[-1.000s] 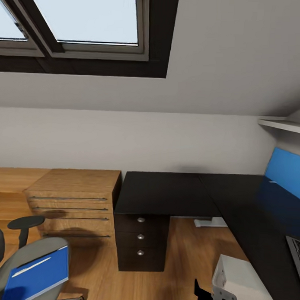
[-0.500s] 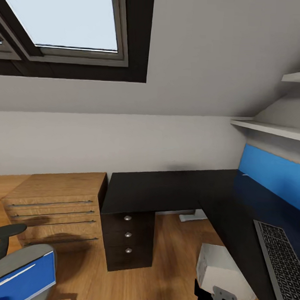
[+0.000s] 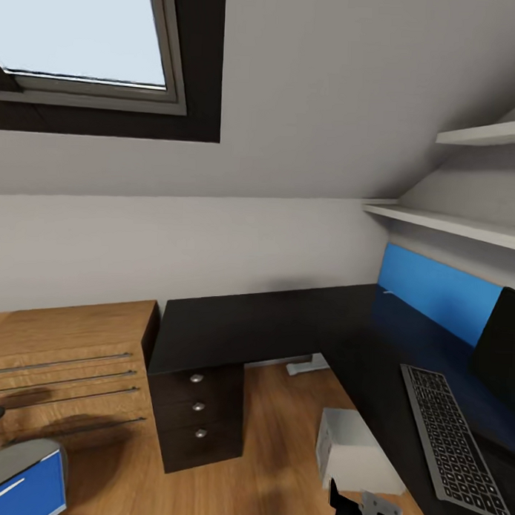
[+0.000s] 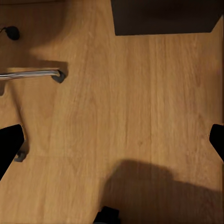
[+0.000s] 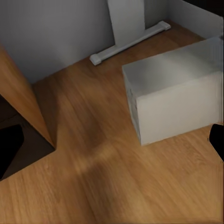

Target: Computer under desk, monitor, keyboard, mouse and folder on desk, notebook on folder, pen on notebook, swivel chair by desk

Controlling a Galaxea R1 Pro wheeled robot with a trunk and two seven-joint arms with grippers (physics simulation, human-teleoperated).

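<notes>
The black L-shaped desk (image 3: 270,321) with its blue back panel (image 3: 434,293) runs along the wall and down the right side. The grey keyboard (image 3: 450,442) with black keys lies on its right wing, and the edge of the black monitor (image 3: 503,348) stands just behind it. The white computer (image 3: 351,448) sits on the floor beside that wing. At the bottom left, the blue folder (image 3: 19,493) rests on the grey swivel chair (image 3: 17,453). My right gripper (image 5: 112,140) is open above the floor near the computer (image 5: 177,93). My left gripper (image 4: 112,142) is open over bare floor by the chair's chrome leg (image 4: 32,73).
A light wood dresser (image 3: 60,369) stands left of the desk's black drawer block (image 3: 198,411). White shelves (image 3: 452,223) hang above the right wing. A white desk foot (image 3: 306,365) lies on the floor under the desk. Wood floor lies open between drawers and computer.
The head camera has swung to the right: chair and folder slid to the picture's left edge, more keyboard shows, and the monitor has come into view. Nothing itself has visibly moved.
</notes>
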